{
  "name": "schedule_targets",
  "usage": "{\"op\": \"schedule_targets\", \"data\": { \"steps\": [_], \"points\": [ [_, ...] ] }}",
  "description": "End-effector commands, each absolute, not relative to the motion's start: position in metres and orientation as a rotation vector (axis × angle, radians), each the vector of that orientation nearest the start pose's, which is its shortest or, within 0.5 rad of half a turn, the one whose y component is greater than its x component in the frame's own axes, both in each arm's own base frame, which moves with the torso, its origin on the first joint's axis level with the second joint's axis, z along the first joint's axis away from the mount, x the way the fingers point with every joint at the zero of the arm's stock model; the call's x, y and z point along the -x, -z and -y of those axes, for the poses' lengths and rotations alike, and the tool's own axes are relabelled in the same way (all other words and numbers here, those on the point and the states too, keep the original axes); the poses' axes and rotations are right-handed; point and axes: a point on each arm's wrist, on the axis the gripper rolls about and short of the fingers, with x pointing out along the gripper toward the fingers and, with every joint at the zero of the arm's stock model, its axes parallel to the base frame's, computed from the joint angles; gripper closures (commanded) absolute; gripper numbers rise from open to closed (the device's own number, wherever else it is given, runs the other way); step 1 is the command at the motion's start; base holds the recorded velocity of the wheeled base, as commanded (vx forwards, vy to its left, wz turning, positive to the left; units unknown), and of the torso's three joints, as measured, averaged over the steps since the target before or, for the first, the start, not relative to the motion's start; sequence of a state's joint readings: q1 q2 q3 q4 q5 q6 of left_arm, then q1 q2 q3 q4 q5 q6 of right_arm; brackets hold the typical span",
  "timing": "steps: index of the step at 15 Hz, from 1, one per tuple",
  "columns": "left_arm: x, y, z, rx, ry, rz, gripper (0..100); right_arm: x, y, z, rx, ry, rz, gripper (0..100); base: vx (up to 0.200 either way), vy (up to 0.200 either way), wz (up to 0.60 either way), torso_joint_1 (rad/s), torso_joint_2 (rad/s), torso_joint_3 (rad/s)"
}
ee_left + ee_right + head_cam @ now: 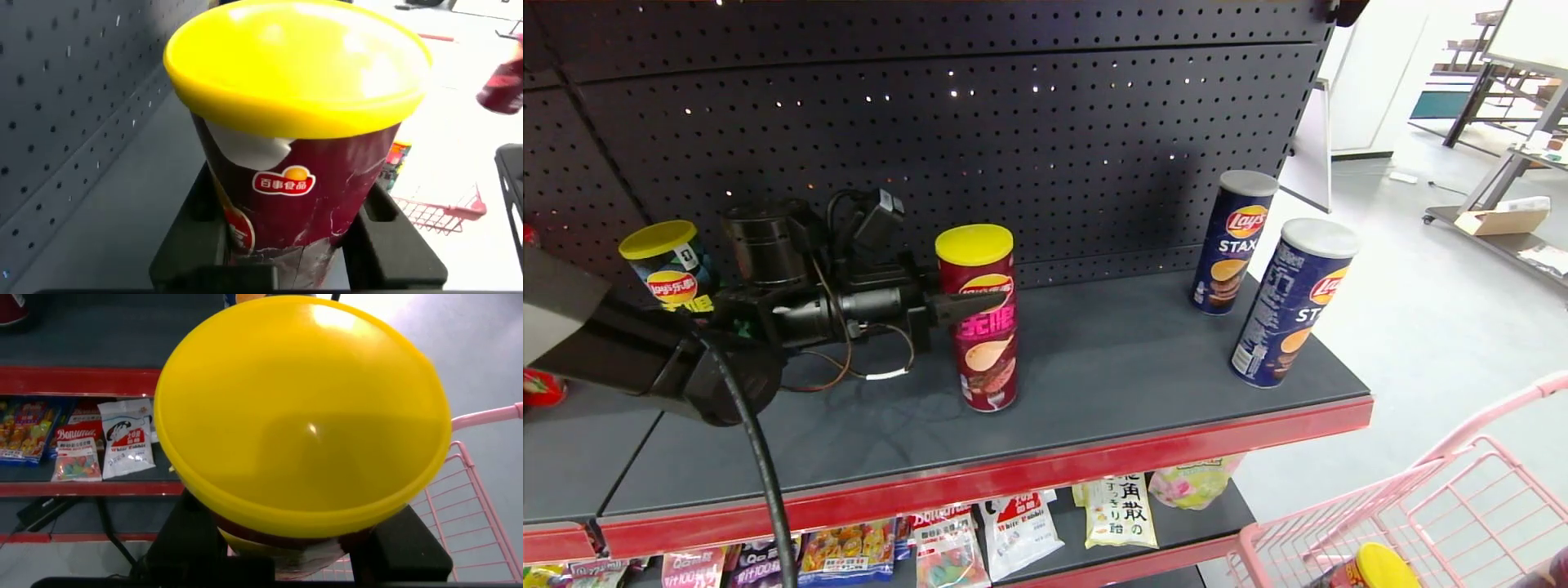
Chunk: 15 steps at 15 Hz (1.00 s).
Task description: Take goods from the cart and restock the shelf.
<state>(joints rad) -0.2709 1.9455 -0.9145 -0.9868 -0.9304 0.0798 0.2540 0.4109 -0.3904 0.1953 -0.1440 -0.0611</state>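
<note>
Grey shelf (1111,359), pegboard (1054,122) behind; pale floor (1421,310) rt.

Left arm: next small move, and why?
Probably keep the left gripper shut and move its can, to bring it nearer the shelf's front edge; the red can stands upright on the shelf, base seemingly on the deck, well apart from the blue cans. The right gripper holds a second can at the cart.

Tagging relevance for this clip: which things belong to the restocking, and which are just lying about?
In the job: left claw, its red can, shelf, right claw, its yellow-lidded can, cart.
Lying about: blue cans, snack bags below, cardboard box.
</note>
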Motion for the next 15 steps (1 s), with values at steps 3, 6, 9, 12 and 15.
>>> {"op": "schedule_targets", "data": {
  "steps": [3, 6, 9, 12, 15],
  "points": [
    [-0.314, -0.155, 0.104, -0.057, 1.206, 0.015, 100, -0.002, -0.171, 0.003, 0.103, -0.116, -0.210, 100, 0.000, 0.000, 0.00, 0.000, 0.00, 0.000],
    [-0.313, -0.152, 0.104, -0.056, 1.203, 0.014, 100, -0.002, -0.171, 0.003, 0.104, -0.117, -0.210, 100, 0.000, 0.000, 0.00, 0.000, 0.00, 0.000],
    [-0.313, -0.151, 0.104, -0.057, 1.191, 0.011, 100, -0.002, -0.171, 0.003, 0.104, -0.116, -0.207, 100, 0.000, 0.000, 0.00, 0.000, 0.00, 0.000],
    [-0.311, -0.148, 0.105, -0.054, 1.197, 0.001, 100, -0.002, -0.173, 0.003, 0.101, -0.115, -0.200, 100, 0.000, 0.000, 0.00, 0.000, 0.00, 0.000],
    [-0.312, -0.144, 0.108, -0.056, 1.202, -0.007, 100, -0.003, -0.175, 0.003, 0.101, -0.115, -0.203, 100, 0.000, 0.000, 0.00, 0.000, 0.00, 0.000]
  ]
}}
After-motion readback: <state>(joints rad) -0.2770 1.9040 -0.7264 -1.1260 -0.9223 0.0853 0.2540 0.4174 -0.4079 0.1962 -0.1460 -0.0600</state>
